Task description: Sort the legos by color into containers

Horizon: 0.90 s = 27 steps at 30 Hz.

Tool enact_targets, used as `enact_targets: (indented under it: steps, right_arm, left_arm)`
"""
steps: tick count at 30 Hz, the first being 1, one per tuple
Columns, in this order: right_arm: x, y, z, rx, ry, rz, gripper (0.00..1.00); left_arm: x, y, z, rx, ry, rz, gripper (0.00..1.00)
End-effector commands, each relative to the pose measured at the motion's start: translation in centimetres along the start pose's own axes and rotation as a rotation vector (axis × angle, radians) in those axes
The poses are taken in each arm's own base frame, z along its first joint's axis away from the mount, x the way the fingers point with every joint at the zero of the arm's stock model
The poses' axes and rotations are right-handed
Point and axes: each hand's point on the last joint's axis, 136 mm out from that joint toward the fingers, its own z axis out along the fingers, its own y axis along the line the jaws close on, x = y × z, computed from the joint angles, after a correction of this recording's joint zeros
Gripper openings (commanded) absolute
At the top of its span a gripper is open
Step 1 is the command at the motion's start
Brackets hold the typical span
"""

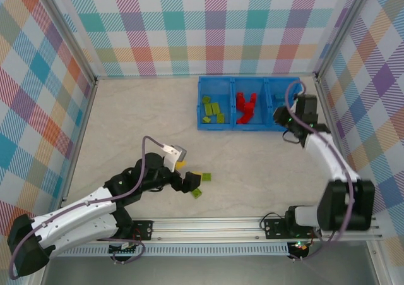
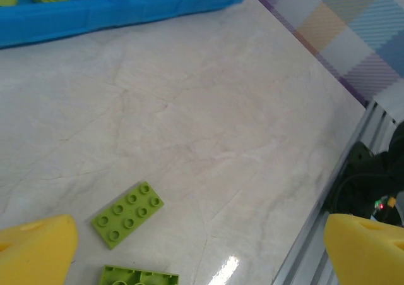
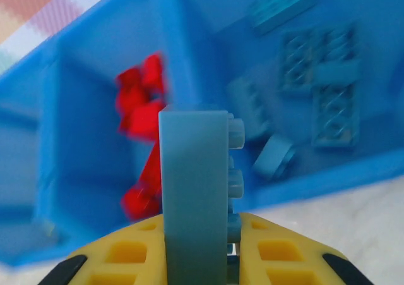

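One blue lego (image 3: 192, 171) stands clamped in right claw (image 3: 199, 234).

bright blue bin (image 1: 218, 127); lime green legos (image 2: 127, 213), red legos (image 1: 245, 108), several blue-grey legos (image 3: 192, 184). yellow pads (image 3: 126, 254) on the right tool (image 3: 194, 241). pale marbled beige worktop (image 1: 139, 121), pastel plaid walls (image 1: 189, 26).

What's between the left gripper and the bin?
Bare table in the left wrist view: two green legos lie by the left gripper, then nothing up to the bin.
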Motion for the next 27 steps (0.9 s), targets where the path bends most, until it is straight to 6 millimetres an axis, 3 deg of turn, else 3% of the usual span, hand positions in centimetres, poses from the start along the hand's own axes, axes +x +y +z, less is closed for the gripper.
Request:
enact_targets:
  steps: [1,3,4,6,9,13,16,20,23,27]
  right_arm:
    - [-2.3,0.9,3.5,-0.065,0.028,0.013,0.11]
    - [-3.4,0.4,5.3,-0.05,0.045,0.028,0.23]
    - [-4.0,0.2,5.9,-0.045,0.045,0.039,0.34]
    - [-4.7,0.2,6.2,-0.047,0.048,0.055,0.5]
    - [-5.4,1.0,4.8,-0.064,0.03,0.051,0.59]
    - [-4.4,3.7,0.6,-0.187,0.034,0.044,0.66]
    - [-1.1,7.2,-3.2,-0.319,0.079,-0.009,0.73]
    - [5.1,10.9,-7.6,-0.429,0.197,-0.133,0.9]
    - [9.2,11.9,-10.3,-0.446,0.272,-0.211,0.97]
    - [14.2,11.3,-12.4,-0.457,0.385,-0.23,1.0]
  left_arm:
    - [-0.5,1.7,-1.2,-0.097,-0.07,-0.129,1.0]
    - [-0.2,3.1,-2.0,-0.164,-0.094,-0.221,1.0]
    - [0.1,3.9,-2.4,-0.203,-0.107,-0.28,1.0]
    - [0.5,4.6,-2.8,-0.231,-0.11,-0.338,1.0]
    - [2.0,4.8,-2.7,-0.243,-0.056,-0.359,1.0]
    - [3.0,5.1,-2.2,-0.274,-0.012,-0.498,0.96]
    - [2.8,3.7,-1.4,-0.243,0.038,-0.574,0.94]
    - [3.6,2.5,-0.4,-0.297,0.14,-0.63,0.91]
    - [4.8,1.7,0.6,-0.362,0.209,-0.622,0.92]
    - [7.3,2.0,2.0,-0.468,0.296,-0.661,0.93]
